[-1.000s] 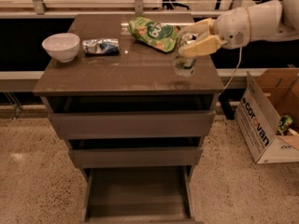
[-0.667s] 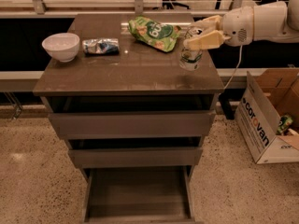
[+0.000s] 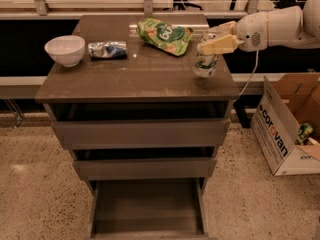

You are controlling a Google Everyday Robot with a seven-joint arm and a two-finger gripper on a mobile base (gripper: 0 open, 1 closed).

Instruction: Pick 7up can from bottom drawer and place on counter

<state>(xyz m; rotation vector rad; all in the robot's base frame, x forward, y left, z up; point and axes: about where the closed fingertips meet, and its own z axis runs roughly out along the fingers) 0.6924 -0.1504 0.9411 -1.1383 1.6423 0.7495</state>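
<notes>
Letting go of the can at the right side of the counter.
Reaching in from the upper right of the frame, gripper over the can's top, fingers opening; can upright, base seemingly touching the glossy top. Further left, green snack bag, foil packet and white bowl. Bottom drawer pulled open at lower centre; cardboard box on the floor at right.

The table is glossy and smooth. The claw, over its right side, looks matt plastic.
</notes>
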